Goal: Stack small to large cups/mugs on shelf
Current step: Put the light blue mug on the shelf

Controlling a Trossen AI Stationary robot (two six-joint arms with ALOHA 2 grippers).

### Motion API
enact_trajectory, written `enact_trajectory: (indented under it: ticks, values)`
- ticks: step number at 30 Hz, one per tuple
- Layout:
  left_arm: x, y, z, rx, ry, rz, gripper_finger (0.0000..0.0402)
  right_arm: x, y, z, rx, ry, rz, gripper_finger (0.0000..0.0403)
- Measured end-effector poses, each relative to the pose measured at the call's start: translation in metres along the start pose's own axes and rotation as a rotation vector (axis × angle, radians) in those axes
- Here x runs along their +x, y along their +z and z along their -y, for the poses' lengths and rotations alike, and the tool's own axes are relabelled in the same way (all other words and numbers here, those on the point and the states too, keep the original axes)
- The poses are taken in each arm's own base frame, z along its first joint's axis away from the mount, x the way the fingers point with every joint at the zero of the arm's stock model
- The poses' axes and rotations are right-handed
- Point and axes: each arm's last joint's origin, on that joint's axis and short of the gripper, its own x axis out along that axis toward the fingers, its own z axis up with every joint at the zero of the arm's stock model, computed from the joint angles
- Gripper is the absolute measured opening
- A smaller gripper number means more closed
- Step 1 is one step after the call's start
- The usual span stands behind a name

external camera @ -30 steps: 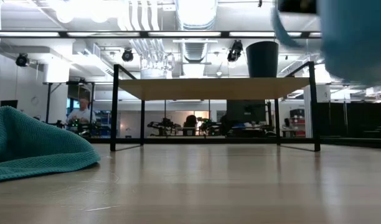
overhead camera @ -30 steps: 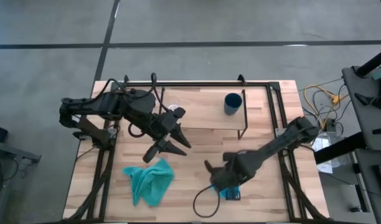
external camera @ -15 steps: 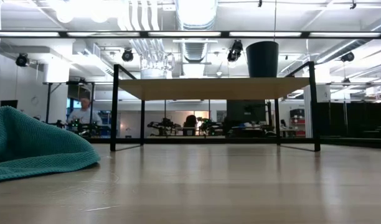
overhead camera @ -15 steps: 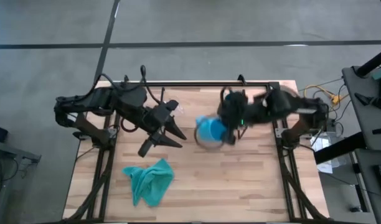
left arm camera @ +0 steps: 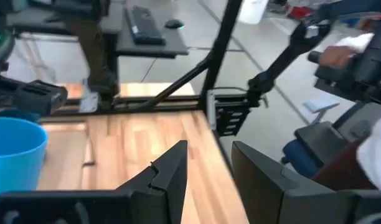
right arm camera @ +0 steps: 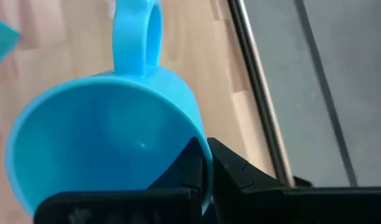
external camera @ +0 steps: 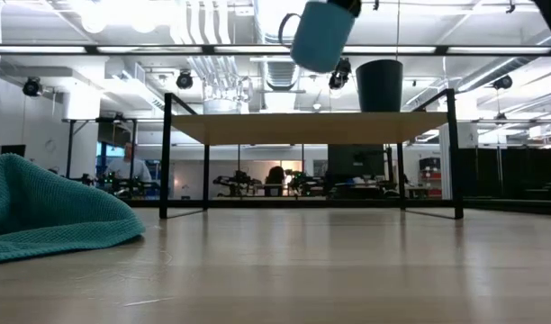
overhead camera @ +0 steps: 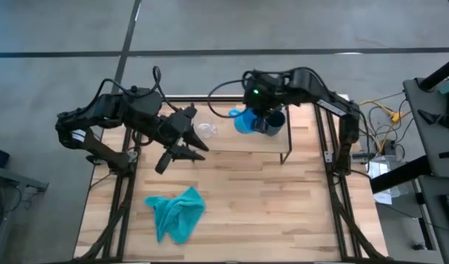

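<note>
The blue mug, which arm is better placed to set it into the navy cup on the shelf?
Right. Its gripper is shut on the blue mug's rim, holding it in the air just beside the navy cup on the shelf. The left gripper is open and empty, by the clear cup.

Bright, even light from glaring ceiling lamps (external camera: 122,13) leaves soft shadows; the left wrist view is motion-blurred.

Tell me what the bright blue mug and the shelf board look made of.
The bright blue mug with a handle, gripped at its rim by the right gripper, looks like moulded plastic: uniform colour, soft sheen. The light-wood plank shelf board appears to be wood, with pale visible grain.
</note>
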Motion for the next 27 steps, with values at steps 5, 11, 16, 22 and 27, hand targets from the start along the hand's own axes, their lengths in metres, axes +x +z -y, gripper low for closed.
enact_trajectory:
  ticks: [5,11,16,22,27]
  values:
    - [-0.008,-0.003,-0.006,-0.014,0.042,-0.028,0.0112,0.027,0.008,0.012,-0.028,0.016,-0.043,0.0009]
    - [-0.015,-0.003,-0.011,0.020,0.077,-0.027,0.0112,0.066,0.017,0.015,-0.072,0.035,-0.123,0.0009]
    - [-0.019,-0.005,-0.017,0.013,0.113,-0.042,0.0112,0.100,0.021,0.016,-0.102,0.066,-0.195,0.0009]
    - [-0.021,-0.006,-0.022,0.001,0.133,-0.055,0.0112,0.110,0.021,0.023,-0.094,0.117,-0.207,0.0009]
    - [-0.022,-0.007,-0.024,-0.006,0.145,-0.058,0.0112,0.108,0.021,0.024,-0.089,0.128,-0.196,0.0014]
